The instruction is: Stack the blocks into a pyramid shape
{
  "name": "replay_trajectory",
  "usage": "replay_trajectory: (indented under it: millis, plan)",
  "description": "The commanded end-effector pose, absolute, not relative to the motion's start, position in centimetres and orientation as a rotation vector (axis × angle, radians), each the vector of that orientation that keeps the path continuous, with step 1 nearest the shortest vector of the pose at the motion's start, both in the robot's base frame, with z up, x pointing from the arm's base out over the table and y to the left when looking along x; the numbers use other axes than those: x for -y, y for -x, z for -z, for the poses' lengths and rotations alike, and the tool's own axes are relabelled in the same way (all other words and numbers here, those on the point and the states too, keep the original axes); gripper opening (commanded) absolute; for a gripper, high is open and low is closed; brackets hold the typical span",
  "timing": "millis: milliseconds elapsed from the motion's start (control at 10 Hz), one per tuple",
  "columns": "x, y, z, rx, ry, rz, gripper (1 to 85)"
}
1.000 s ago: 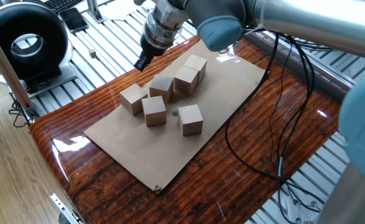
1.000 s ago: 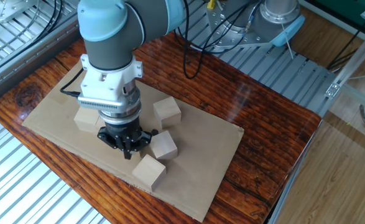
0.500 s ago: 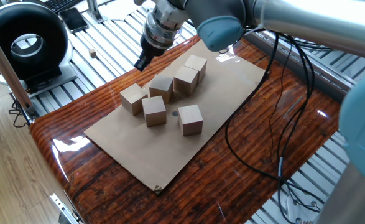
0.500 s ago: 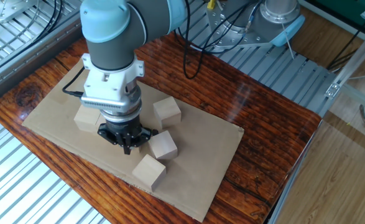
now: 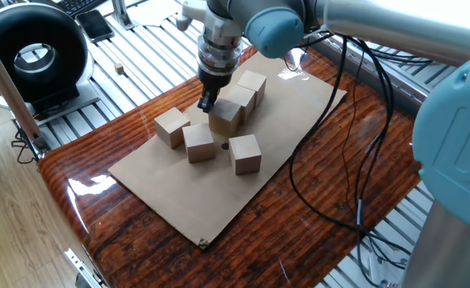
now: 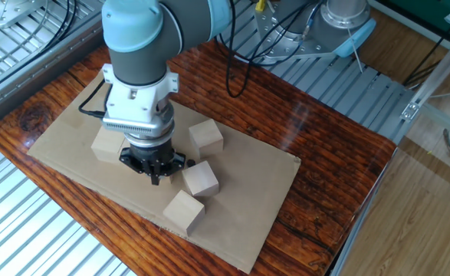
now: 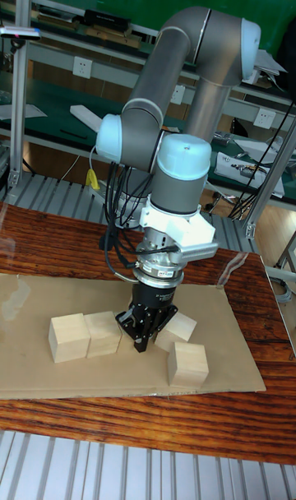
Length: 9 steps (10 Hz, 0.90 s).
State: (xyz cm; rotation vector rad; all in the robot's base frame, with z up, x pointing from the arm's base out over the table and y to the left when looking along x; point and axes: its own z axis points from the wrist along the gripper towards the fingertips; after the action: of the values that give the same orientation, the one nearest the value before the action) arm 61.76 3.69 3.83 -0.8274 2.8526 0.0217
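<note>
Blocks: I count six blocks [image 5: 246, 153] scattered flat on the cardboard sheet [image 5: 170, 200], none stacked.
Gripper: my gripper [image 5: 207, 102] hangs low over the middle of the sheet; I cannot tell its opening, nothing visibly held.
Handling: I judge them light, rigid, smooth; I'd pinch opposite flat faces, centred.

No words, numbers or brand marks can be read in any view. The wooden blocks [image 5: 245, 153] are plain, and the white wall sockets [image 7: 81, 66] in the tall view look unmarked, though too small to be sure.
</note>
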Motion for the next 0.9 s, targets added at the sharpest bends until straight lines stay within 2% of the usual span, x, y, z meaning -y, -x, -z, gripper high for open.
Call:
replay_trajectory:
  millis: [0,200,300,400,600,800]
  plan:
    - [-3.5,-61.1,-3.6,-2.861,0.820,-0.032,1.0]
    - [-3.8,-60.7,-3.6,-2.874,0.807,-0.043,1.0]
    - [-4.1,-60.5,-3.9,-2.885,0.808,-0.055,10.7]
    - [-4.3,-60.7,-4.7,-2.882,0.814,-0.061,11.7]
    - [-4.9,-61.2,-7.3,-2.893,0.763,-0.047,8.3]
    - [-6.2,-61.2,-8.3,-2.885,0.699,-0.099,8.0]
